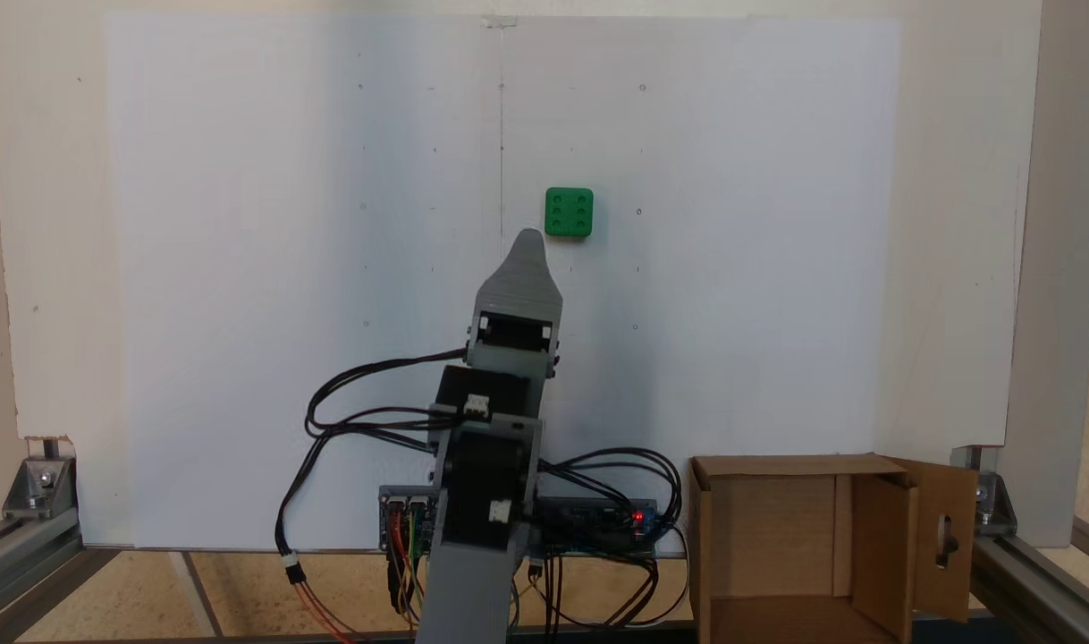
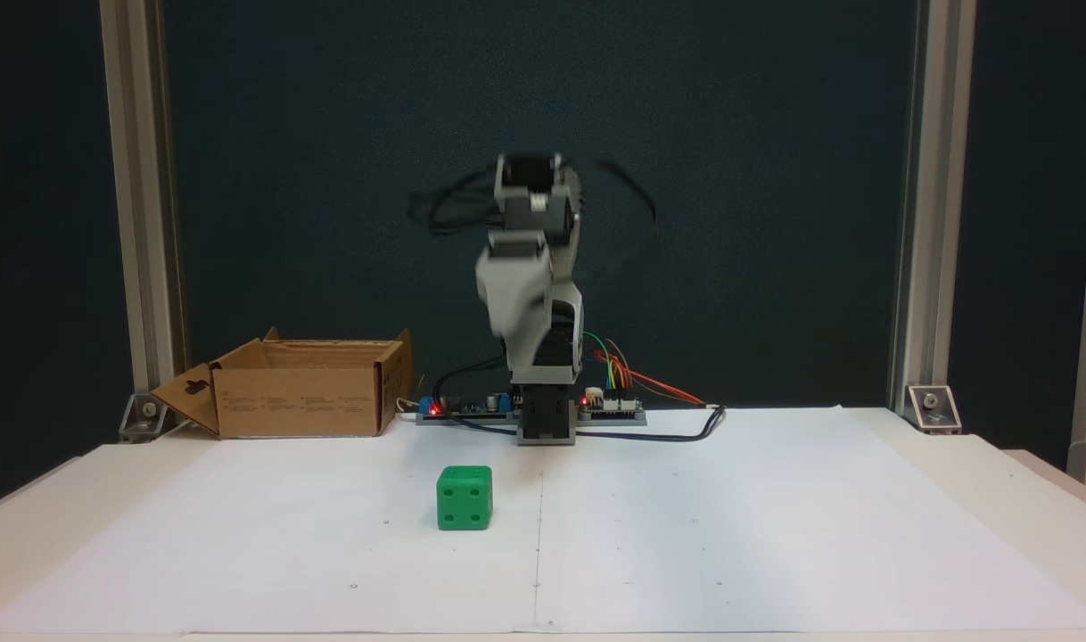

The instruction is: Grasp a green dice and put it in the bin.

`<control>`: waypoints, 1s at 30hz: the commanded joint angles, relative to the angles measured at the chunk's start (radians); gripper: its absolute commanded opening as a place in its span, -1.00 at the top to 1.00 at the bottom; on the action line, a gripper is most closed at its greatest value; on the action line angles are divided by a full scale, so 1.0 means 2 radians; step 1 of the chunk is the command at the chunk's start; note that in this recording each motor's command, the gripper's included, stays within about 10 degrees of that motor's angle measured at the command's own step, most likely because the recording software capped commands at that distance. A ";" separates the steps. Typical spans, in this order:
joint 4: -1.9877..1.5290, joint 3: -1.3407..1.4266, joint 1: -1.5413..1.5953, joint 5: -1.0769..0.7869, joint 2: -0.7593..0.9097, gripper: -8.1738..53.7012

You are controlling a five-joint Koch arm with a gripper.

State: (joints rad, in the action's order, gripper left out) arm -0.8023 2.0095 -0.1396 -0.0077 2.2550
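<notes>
We see the green dice (image 1: 569, 213) lying on the white paper (image 1: 240, 268) in both fixed views, its six-pip face turned up, well apart from the bin (image 1: 804, 546), which stands open at the table's edge near the circuit boards (image 2: 610, 406). The gripper (image 1: 528, 240) hangs raised above the paper, near the dice but not touching it; only one grey tip shows, and the other fixed view blurs it, so we cannot tell whether it is wide or narrow. Small print lines on the bin's side are too small to read.
</notes>
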 commanded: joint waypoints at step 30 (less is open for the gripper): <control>-0.174 -0.268 -0.069 -0.018 -0.252 -0.70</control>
State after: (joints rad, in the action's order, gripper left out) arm -1.1566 1.5355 -0.2684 -0.0092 1.7518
